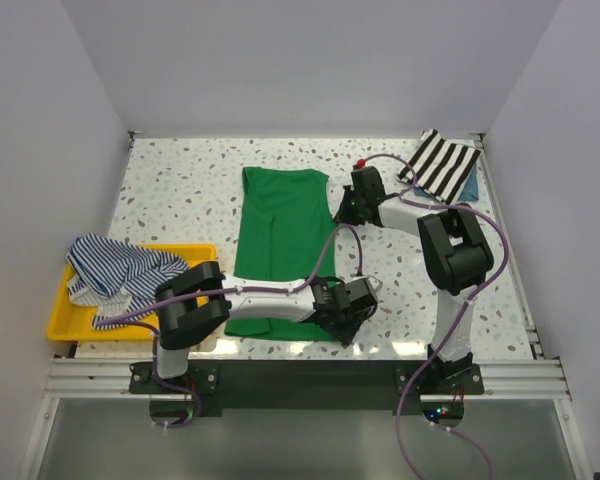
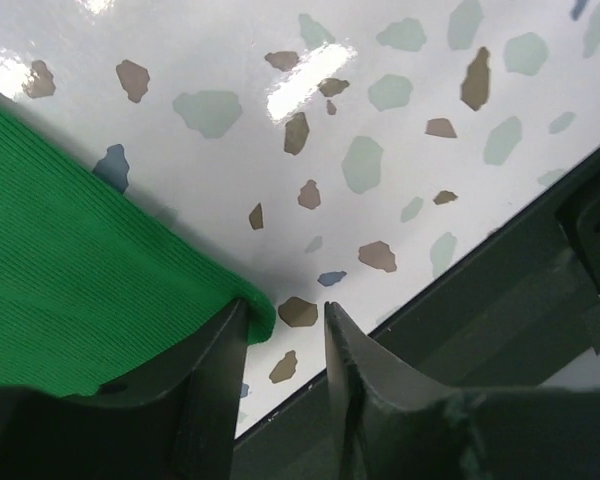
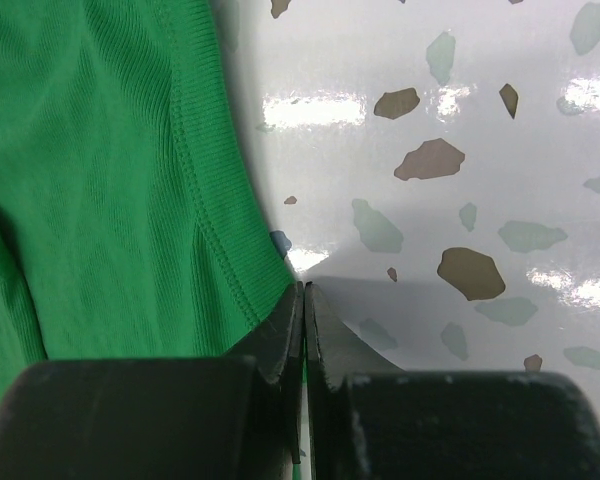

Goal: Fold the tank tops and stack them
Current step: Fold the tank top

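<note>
While the left gripper (image 2: 286,310) stands spread at the near right corner of the green tank top (image 1: 280,240), the right gripper (image 3: 303,288) pinches its right edge, a grip only the wrist view shows. The top lies mid-worktop, its long axis running far to near, with bare table (image 1: 400,290) to its right. The striped tank top (image 1: 115,270) is heaped in the yellow tray (image 1: 60,325) at the near left corner.

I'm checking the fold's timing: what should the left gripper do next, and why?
Probably shut on the near corner of the green top: the left gripper is open with that corner at its fingertips, while the right gripper looks shut on the right edge.
</note>
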Controlling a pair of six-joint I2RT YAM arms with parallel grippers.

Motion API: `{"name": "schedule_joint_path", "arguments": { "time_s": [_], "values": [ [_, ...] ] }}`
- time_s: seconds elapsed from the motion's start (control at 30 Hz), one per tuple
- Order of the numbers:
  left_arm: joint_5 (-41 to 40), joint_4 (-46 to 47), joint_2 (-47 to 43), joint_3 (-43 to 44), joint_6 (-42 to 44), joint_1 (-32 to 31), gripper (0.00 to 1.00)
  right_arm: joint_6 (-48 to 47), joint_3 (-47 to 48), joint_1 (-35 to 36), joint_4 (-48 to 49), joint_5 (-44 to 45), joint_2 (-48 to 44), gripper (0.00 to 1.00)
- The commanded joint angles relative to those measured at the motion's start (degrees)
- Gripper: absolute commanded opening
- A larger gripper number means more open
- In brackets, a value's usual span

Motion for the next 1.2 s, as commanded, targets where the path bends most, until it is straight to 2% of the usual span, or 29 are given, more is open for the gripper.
{"name": "schedule_joint_path", "arguments": {
  "time_s": [0.0, 0.13, 0.2, 0.23, 0.37, 0.5, 0.73, 0.97, 1.0, 1.1, 1.17],
  "values": [
    [-3.44, -1.16, 1.57, 3.15, -1.6, -0.86, 0.39, -0.21, 0.85, 0.32, -1.22, 0.23, 1.57, 0.0],
    [-7.65, -2.83, 2.8, 4.38, -1.69, -1.56, 0.31, -0.38, 0.85, 0.32, -1.39, 0.32, 1.39, 0.0],
    [-8.45, -3.36, 3.15, 5.0, -1.52, -1.73, 0.22, -0.3, 0.68, 0.24, -1.39, 0.67, 1.22, 0.0],
    [-9.15, -3.54, 3.59, 5.18, -1.43, -1.91, 0.14, -0.38, 0.42, 0.24, -1.48, 0.76, 1.04, 0.0],
    [-8.36, -3.19, 4.38, 6.75, -0.02, -2.7, 0.0, -0.21, -0.9, -0.38, -1.66, 2.6, 0.16, 0.0],
    [-8.1, -3.19, 4.47, 10.0, 1.47, -4.37, 0.0, 0.14, -2.92, -2.31, -1.74, 3.74, -1.42, 0.0],
    [-6.78, -1.34, 1.93, 10.36, 2.35, -4.99, 0.0, -0.21, -7.05, -6.0, -1.66, 4.1, -5.46, 0.0],
    [-9.33, 1.12, -4.66, 5.1, 0.07, -4.46, 0.0, -0.47, -7.5, -6.62, -1.31, 1.38, -7.66, 0.0],
    [-9.24, 2.08, -5.63, 3.87, 0.06, -4.2, 0.0, -0.38, -7.58, -6.45, -0.78, -0.19, -7.75, 0.1],
    [-8.37, 2.35, -6.34, 2.46, -0.9, -3.58, 0.0, -0.38, -8.46, -6.27, 0.54, -2.57, -8.54, 0.26],
    [-8.63, 3.22, -7.13, 0.62, -1.87, -3.49, 0.0, -0.47, -8.64, -6.09, 0.37, -3.19, -8.63, 0.29]
  ]
}}
